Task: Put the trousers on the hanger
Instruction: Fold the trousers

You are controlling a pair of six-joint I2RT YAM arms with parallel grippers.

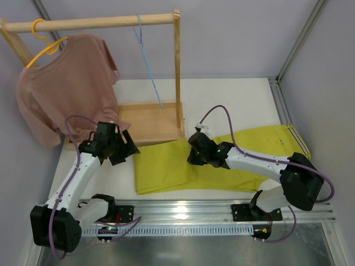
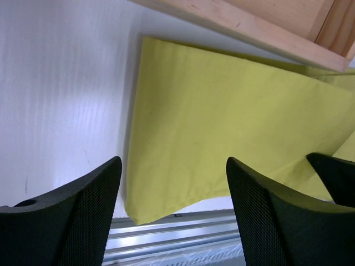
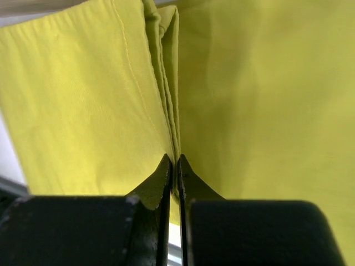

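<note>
Clamped right gripper [image 3: 173,162] on trousers [image 3: 249,111] fold, maybe just top layer, so might slip lifting; left gripper [image 2: 173,165] gaping, empty.

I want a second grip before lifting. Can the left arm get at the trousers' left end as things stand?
Probably yes. The left gripper hangs with its jaws open just beside the left end of the trousers, which lies flat and uncovered, with nothing between them.

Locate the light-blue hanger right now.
Top external view, upper middle: the light-blue hanger hangs empty from the wooden rail, right of the pink shirt and just left of the rack's right post.
</note>
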